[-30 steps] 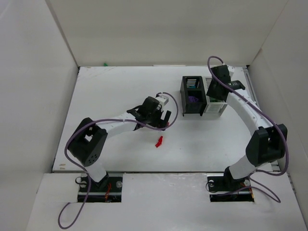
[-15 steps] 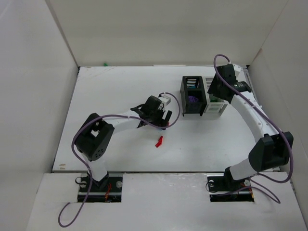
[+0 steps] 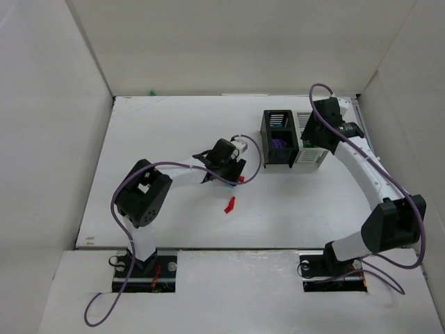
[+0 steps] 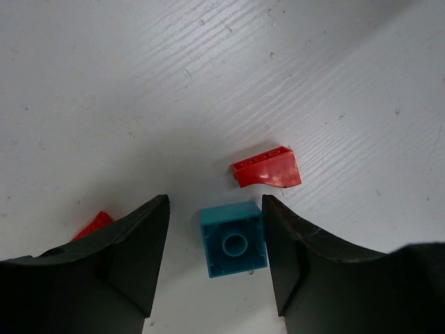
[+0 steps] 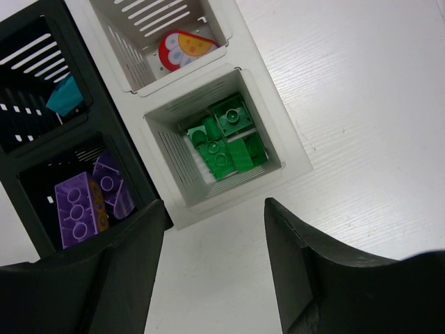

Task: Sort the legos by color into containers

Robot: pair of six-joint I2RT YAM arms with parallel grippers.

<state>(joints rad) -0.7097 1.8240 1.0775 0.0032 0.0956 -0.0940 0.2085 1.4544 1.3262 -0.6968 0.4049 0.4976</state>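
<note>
Right wrist view: green legos [image 5: 226,142] lie in a white bin [image 5: 288,149], purple legos [image 5: 83,205] in a black bin [image 5: 115,136], right gripper [image 5: 213,209] spread empty above; left gripper [image 4: 214,229], open, straddles a teal brick [image 4: 233,240] on the table [image 4: 139,69]; a red brick [image 4: 268,169] beside it also awaits sorting.

A teal brick [image 4: 233,239] between the tips of the black left pincer [image 4: 215,203]; a red brick [image 4: 267,168] just beyond it; white bench [image 4: 139,83].

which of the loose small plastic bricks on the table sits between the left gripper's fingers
The teal square brick lies between the fingers of the open left gripper; the red sloped brick sits beyond them, another red piece behind one finger.
</note>
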